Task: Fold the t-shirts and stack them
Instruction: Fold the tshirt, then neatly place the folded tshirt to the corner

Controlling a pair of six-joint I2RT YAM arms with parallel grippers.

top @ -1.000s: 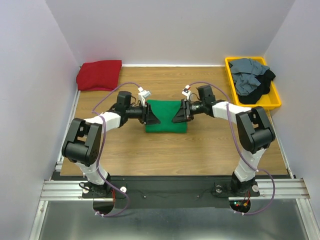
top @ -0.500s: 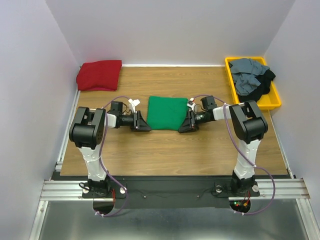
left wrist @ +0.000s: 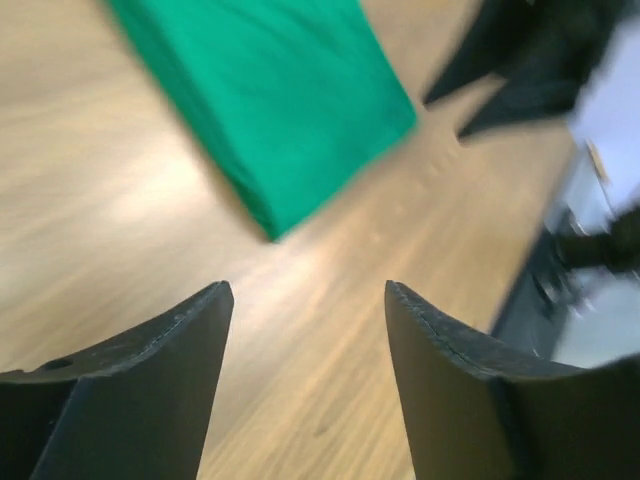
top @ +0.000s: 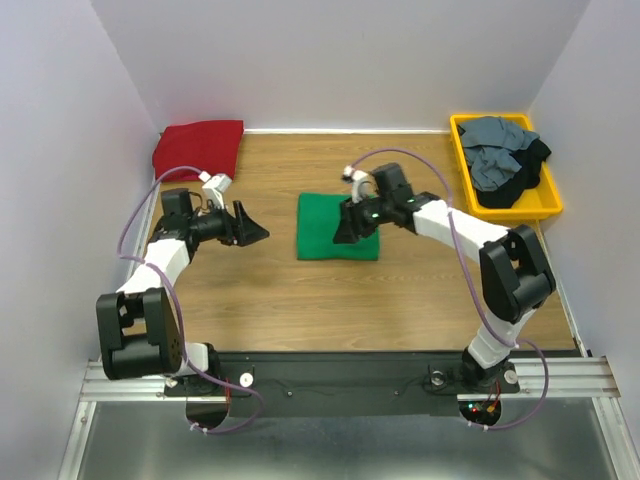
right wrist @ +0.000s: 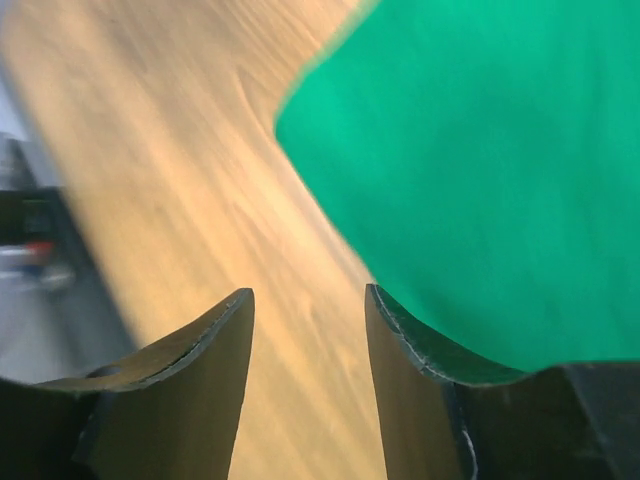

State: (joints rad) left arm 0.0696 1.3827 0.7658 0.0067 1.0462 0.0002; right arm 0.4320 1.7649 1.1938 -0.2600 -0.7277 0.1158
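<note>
From above, the folded green t-shirt point(top: 337, 226) lies flat in the middle of the wooden table point(top: 300, 295). The right gripper point(top: 342, 232) hovers over it, and the left gripper point(top: 256, 232) is well off to its left. A folded dark red t-shirt point(top: 198, 150) lies in the far left corner. Crumpled grey t-shirts point(top: 495, 150) and a black t-shirt point(top: 532, 172) fill the yellow tray point(top: 518, 212). The left wrist view shows fingers point(left wrist: 150, 390) spread and empty above bare wood, with the green shirt ahead. In the right wrist view the fingers point(right wrist: 180, 390) are likewise parted and hold nothing, at the green shirt's edge.
</note>
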